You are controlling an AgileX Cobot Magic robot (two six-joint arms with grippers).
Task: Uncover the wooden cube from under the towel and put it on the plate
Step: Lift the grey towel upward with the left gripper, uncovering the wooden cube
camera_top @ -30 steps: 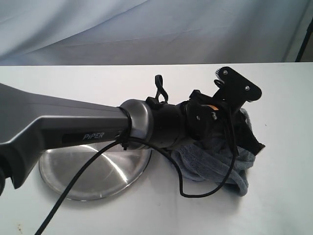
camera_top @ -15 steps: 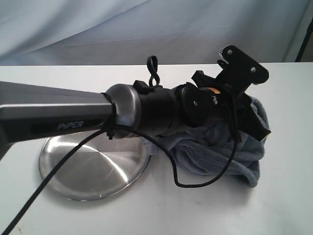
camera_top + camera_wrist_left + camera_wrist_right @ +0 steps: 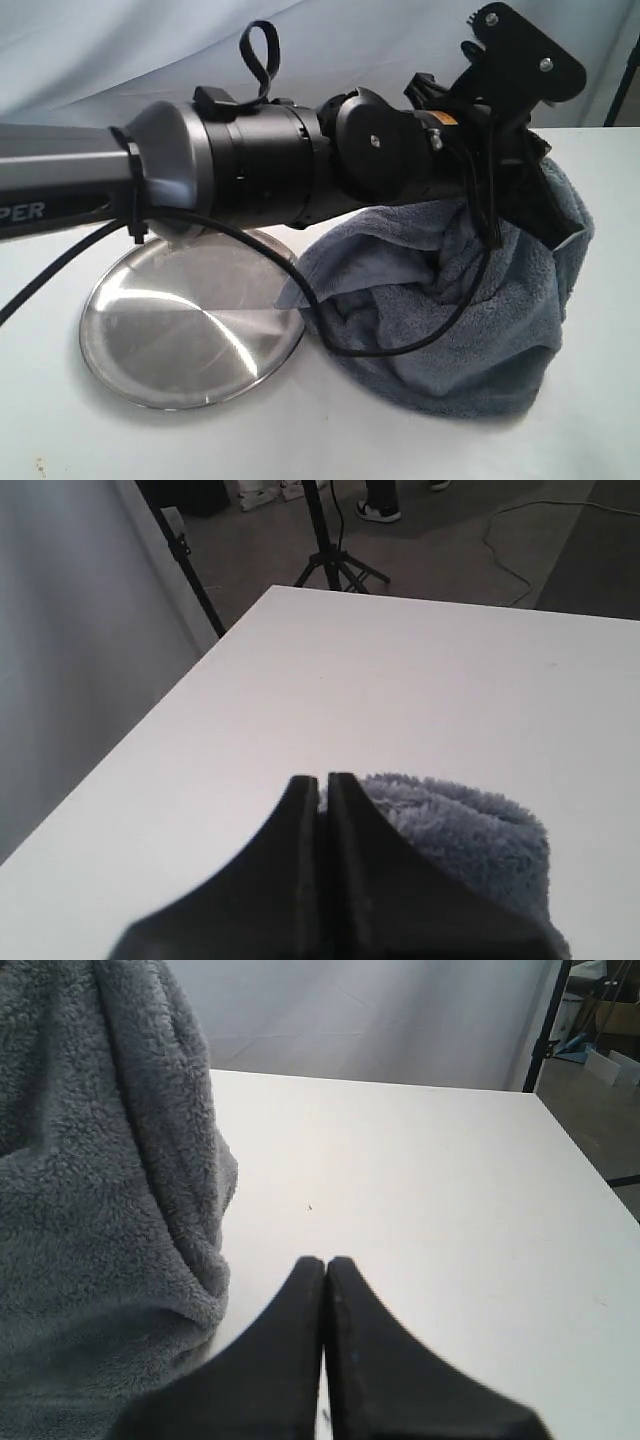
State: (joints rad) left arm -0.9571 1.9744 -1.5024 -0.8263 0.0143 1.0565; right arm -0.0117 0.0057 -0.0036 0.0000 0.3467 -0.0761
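Note:
The grey-blue towel (image 3: 470,320) hangs in thick folds from my left gripper (image 3: 562,226), which is shut on its upper edge well above the table; its lower part still rests on the table. The left wrist view shows the closed jaws of the left gripper (image 3: 323,780) with towel (image 3: 465,830) fluff caught between and beside them. My right gripper (image 3: 325,1262) is shut on nothing, low over the table beside the towel (image 3: 90,1190). The steel plate (image 3: 150,345) lies bare to the left of the towel. The wooden cube is hidden.
The left arm (image 3: 250,170) stretches across the plate, and its black cable (image 3: 400,348) loops down in front of the towel. The white table (image 3: 400,680) ends at an edge with a tripod (image 3: 335,550) standing on the floor beyond. A pale backdrop (image 3: 330,50) hangs behind.
My left arm has risen, pulling the towel up from a low heap into a tall hanging drape. The plate has not moved.

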